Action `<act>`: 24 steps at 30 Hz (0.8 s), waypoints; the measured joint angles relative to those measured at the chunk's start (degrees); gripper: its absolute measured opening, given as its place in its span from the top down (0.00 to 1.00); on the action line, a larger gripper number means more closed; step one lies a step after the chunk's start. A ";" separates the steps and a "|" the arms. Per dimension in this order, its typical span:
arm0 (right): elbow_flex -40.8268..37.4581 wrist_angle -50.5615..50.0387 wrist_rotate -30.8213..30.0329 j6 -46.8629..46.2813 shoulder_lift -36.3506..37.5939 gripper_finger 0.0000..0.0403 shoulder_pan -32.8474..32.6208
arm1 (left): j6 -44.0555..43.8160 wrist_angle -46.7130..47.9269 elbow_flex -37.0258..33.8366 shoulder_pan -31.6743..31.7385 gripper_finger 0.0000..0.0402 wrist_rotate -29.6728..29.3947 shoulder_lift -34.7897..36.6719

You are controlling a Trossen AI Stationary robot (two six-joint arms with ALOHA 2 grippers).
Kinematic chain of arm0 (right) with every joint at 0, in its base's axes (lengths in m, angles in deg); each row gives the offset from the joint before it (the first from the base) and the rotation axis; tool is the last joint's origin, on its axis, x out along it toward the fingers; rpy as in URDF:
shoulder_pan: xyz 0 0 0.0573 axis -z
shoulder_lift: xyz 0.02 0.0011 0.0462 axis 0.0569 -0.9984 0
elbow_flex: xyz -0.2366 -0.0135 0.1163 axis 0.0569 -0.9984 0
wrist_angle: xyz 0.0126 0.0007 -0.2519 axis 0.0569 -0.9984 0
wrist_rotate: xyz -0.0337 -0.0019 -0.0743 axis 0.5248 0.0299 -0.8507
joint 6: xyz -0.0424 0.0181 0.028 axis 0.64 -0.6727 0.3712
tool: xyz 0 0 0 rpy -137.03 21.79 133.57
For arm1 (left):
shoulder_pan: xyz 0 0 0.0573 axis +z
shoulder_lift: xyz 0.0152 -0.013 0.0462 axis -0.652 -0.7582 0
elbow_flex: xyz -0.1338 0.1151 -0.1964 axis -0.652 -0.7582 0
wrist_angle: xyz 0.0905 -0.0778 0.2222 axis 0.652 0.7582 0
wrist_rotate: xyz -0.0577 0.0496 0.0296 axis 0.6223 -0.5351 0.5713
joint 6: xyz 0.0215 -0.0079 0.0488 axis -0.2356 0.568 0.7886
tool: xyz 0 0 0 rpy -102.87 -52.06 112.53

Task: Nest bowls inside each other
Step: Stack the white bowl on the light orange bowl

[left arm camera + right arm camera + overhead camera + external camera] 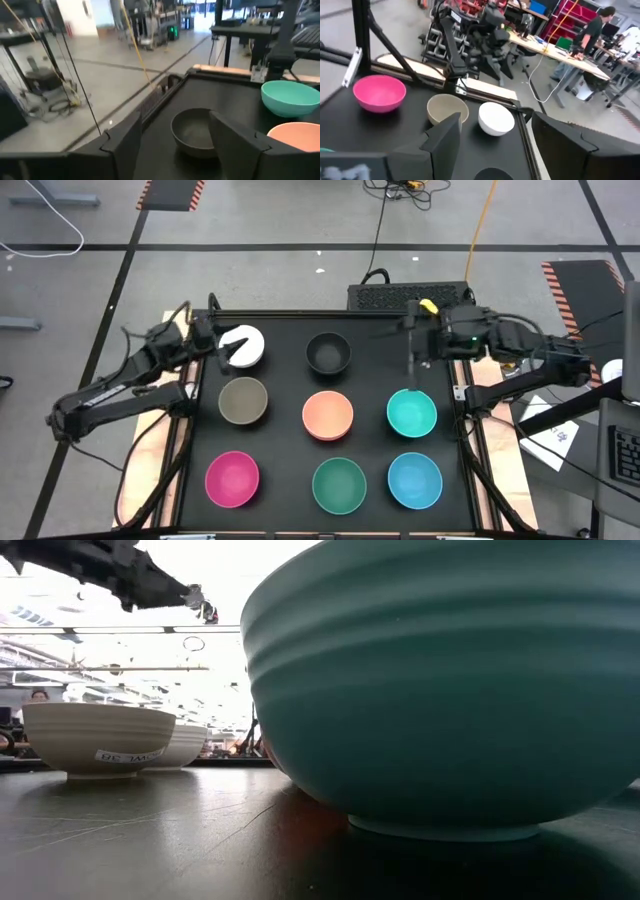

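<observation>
step: first pick, nothing nested | left claw [228, 348] open, over white bowl [243, 346] at desk's 10 o'clock | right claw [415, 345] open, above teal bowl [411, 412] | next: descend, straddle rim, close

Eight bowls stand on the bench [280, 330], one of each colour: a white bowl [243, 346], a black bowl [328, 352], an olive-tan bowl [243, 400], a peach bowl [328, 415], a teal bowl [412, 412], a magenta bowl [232, 479], a green bowl [339, 485] and a blue bowl [414, 480]. They sit in three rows, none nested. Two arms reach in, each with one gripper.
</observation>
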 joint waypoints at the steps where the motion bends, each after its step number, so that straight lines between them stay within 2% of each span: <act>1: -0.84 -0.09 -0.02 -0.55 0.95 0.41 0.00 | -0.42 -0.74 0.29 1.25 0.38 1.57 -1.93; 4: -5.10 -1.29 -1.65 -3.41 4.41 0.41 -0.02 | -0.23 -2.32 0.47 4.89 0.33 7.01 -7.01; 8: -14.55 -0.70 -4.35 -6.73 10.30 0.41 0.00 | -0.67 -6.47 0.45 9.84 0.28 12.42 -10.93; 12: -26.41 6.85 -3.22 -10.21 17.65 0.41 -0.58 | -2.26 -9.44 0.45 13.29 0.26 17.44 -11.83; 15: -35.88 13.34 -2.84 -10.53 23.88 0.41 -0.61 | -2.48 -11.34 0.45 14.20 0.26 19.13 -11.34; 20: -51.24 32.15 -2.97 -8.02 33.49 0.41 -0.56 | -2.00 -13.85 0.45 13.99 0.26 20.74 -10.92; 22: -55.39 36.54 -2.97 -6.96 36.28 0.41 -0.30 | -2.26 -14.94 0.45 13.99 0.26 22.63 -10.92; 24: -57.60 36.33 -3.03 -6.32 38.09 0.41 0.50 | -2.34 -15.13 0.45 13.99 0.26 24.32 -10.89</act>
